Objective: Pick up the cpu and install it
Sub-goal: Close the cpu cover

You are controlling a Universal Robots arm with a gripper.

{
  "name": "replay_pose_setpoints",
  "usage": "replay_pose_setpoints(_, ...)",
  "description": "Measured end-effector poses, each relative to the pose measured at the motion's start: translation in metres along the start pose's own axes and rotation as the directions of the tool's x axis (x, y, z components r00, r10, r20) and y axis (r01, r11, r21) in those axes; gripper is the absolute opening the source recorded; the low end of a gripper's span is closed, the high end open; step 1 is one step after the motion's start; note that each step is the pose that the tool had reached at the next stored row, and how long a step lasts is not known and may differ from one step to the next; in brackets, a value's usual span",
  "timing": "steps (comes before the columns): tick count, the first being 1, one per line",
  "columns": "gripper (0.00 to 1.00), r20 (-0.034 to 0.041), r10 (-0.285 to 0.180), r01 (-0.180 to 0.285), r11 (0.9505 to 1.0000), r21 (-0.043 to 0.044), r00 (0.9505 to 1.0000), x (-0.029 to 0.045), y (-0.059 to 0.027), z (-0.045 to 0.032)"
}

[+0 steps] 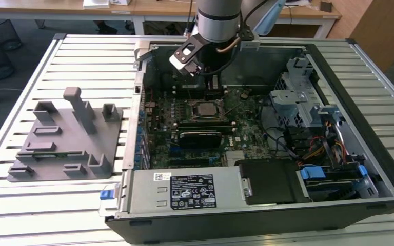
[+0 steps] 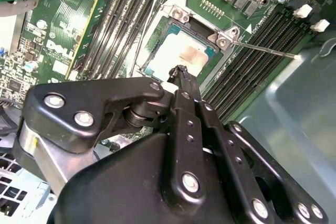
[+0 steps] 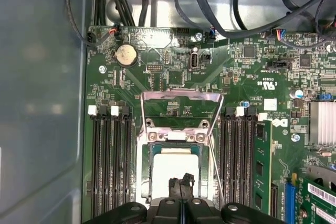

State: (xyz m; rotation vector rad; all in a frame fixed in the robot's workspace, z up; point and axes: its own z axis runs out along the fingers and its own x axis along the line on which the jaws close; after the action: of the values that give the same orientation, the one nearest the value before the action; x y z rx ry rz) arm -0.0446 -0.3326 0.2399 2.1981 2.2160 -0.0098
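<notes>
Tool (image 3: 181, 181) clamped closed, cpu (image 3: 168, 169) just beneath it

- Green motherboard (image 3: 173, 77), black memory slots (image 3: 110, 166)
- Pale silvery cpu (image 2: 170, 51), tan patch
- Black gripper (image 2: 181, 73), silver screw heads (image 2: 190, 182)
- Plain grey holder block (image 1: 67, 138)
- White table (image 1: 80, 56), ribbed in stripes

A big black computer box (image 1: 252, 223) lies open on a table of white metal slats (image 1: 80, 56). Inside it sits a flat green board (image 3: 157, 51) full of tiny parts. A round silver button battery (image 3: 125, 54) is on the board, and long black slots (image 3: 110, 166) run along it in rows. A silver metal box with a sticker (image 1: 183, 192) sits at the near edge. Beside the computer box, on the exterior view's left, stands a grey plastic block with tall posts (image 1: 60, 138).
</notes>
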Motion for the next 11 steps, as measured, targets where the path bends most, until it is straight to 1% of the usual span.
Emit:
replay_pose_setpoints(5,0.12,0.0027,0.0,0.0,1.0,0.0001,1.0,0.0002,0.0,-0.0007)
replay_pose_setpoints(11,0.12,0.0024,0.0,0.0,1.0,0.0,1.0,0.0002,0.0,-0.0053)
